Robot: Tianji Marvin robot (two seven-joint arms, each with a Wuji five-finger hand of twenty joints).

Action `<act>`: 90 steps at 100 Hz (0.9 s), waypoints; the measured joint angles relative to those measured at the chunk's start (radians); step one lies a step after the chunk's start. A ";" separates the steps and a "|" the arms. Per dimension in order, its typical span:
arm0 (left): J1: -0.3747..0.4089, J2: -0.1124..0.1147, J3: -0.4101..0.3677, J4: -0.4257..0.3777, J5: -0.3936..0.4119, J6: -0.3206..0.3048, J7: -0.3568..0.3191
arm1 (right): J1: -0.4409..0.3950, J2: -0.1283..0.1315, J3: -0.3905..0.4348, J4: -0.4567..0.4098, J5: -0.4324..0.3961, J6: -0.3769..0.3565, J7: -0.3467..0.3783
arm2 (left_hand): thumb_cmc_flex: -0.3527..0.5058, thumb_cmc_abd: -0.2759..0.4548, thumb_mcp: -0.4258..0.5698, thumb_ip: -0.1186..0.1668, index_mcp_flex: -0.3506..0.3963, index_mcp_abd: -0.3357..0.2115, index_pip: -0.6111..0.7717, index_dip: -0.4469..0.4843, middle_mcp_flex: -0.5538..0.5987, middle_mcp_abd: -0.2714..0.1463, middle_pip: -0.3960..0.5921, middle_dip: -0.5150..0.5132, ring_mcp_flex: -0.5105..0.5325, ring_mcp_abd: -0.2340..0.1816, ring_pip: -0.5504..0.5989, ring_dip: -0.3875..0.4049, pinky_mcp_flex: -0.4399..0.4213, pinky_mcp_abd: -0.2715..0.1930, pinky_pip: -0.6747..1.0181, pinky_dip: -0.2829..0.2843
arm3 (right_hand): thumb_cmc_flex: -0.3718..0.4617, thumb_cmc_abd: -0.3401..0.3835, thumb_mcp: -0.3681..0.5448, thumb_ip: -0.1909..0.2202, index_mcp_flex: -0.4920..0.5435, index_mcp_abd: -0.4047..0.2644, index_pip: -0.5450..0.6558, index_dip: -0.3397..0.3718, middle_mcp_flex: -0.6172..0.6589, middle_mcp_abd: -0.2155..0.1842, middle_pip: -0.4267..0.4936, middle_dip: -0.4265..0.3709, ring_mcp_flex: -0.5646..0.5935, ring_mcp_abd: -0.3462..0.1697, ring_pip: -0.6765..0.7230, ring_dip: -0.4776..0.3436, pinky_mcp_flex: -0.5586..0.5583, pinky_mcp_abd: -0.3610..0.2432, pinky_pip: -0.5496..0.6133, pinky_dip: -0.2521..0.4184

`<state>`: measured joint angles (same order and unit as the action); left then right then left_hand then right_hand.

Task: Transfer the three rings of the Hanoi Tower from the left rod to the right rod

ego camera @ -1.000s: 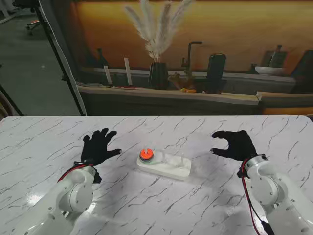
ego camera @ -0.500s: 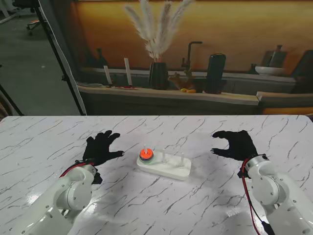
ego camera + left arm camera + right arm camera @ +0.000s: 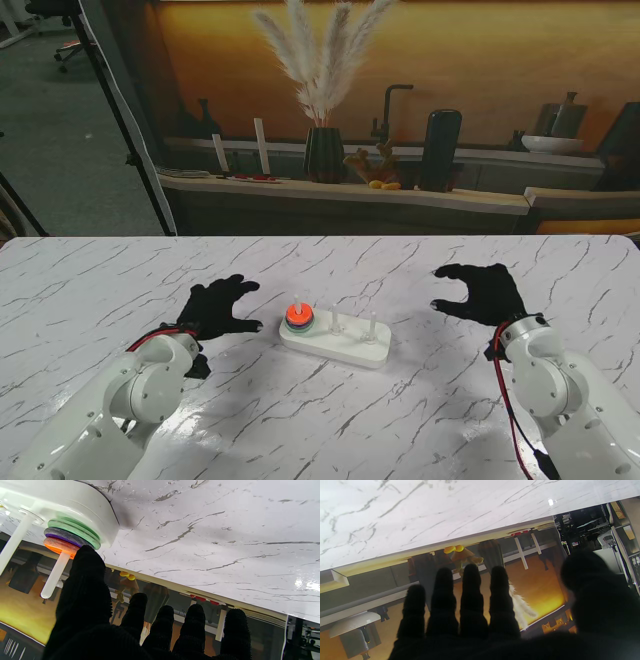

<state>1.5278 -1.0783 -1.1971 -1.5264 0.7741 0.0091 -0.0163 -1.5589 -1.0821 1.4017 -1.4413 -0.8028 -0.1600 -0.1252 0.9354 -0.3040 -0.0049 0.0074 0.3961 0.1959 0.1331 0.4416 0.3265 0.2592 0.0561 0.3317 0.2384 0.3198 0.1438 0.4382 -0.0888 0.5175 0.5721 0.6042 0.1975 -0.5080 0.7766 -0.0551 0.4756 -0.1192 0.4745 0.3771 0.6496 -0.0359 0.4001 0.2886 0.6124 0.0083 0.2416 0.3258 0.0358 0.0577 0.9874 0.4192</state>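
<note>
Just beyond my left hand (image 3: 216, 307) stands the tower — its white base (image 3: 336, 343) on the marble table (image 3: 90, 290), with all three rings stacked on the left rod (image 3: 297, 304), the rod closest to that hand. Orange ring (image 3: 60, 547) on top, purple ring (image 3: 65, 537) under it, green ring (image 3: 75, 528) against the base. Nothing has been transferred yet; the middle rod (image 3: 334, 320) and the right rod (image 3: 371, 325) are bare.

My left hand is empty, fingers spread, and from the wrist camera my thumb (image 3: 85, 580) sits just beside the orange ring — whether it touches I cannot tell. I judge this the reach for the first lift. My right hand (image 3: 483, 293) hangs well off to the far side of the base, also empty, fingers loosely curled and apart.

Next I need thumb and a finger on opposite edges of the orange ring alone, without catching the purple one, then a straight pull up until it clears the rod's tip. A skewed pull could bind the ring or drag the light base along.
</note>
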 measured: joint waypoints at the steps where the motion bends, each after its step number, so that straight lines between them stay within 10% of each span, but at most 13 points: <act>1: -0.001 0.001 0.002 0.000 0.000 0.000 0.000 | 0.000 0.000 0.000 0.000 0.000 0.000 0.000 | 0.000 0.000 0.000 0.000 0.000 0.000 0.000 0.000 0.000 0.000 0.000 0.000 0.000 0.000 0.000 0.000 0.000 0.000 0.000 0.000 | 0.000 0.000 0.000 0.000 0.000 0.000 0.000 0.000 0.000 0.000 0.000 0.000 0.000 0.000 0.000 0.000 0.000 0.000 0.000 0.000; 31: -0.076 -0.007 0.107 0.069 -0.048 0.008 0.078 | -0.009 -0.001 0.003 -0.006 0.006 0.007 0.006 | 0.000 0.000 0.008 0.000 -0.011 0.000 -0.014 0.000 0.000 0.000 0.002 0.010 0.039 0.000 0.070 0.089 0.011 0.013 0.166 0.061 | 0.000 0.000 0.000 0.000 0.000 0.000 0.000 0.000 0.000 0.000 0.000 0.000 0.000 0.000 0.000 0.000 0.000 0.000 0.000 0.000; 90: -0.129 -0.009 0.168 0.075 -0.113 -0.001 -0.021 | -0.017 -0.002 0.011 -0.012 0.005 0.019 0.012 | 0.021 -0.035 0.034 0.000 -0.008 -0.048 -0.010 0.000 -0.001 0.000 0.002 0.011 0.039 0.000 0.168 0.240 0.012 0.024 0.232 0.087 | 0.003 0.000 -0.004 0.000 0.000 0.000 0.000 0.000 0.000 0.000 0.000 0.000 0.000 0.000 0.000 0.000 0.000 0.000 0.000 0.000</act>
<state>1.3987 -1.0868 -1.0293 -1.4516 0.6614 0.0077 -0.0376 -1.5763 -1.0838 1.4129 -1.4533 -0.7975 -0.1410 -0.1130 0.9565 -0.3390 0.0295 0.0075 0.3882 0.1477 0.1228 0.4416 0.3257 0.2592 0.0584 0.3423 0.2771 0.3198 0.3115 0.6783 -0.0764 0.5411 0.8039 0.6909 0.2003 -0.5080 0.7725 -0.0551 0.4760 -0.1192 0.4743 0.3771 0.6497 -0.0358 0.4001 0.2886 0.6124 0.0083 0.2416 0.3261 0.0358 0.0577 0.9874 0.4193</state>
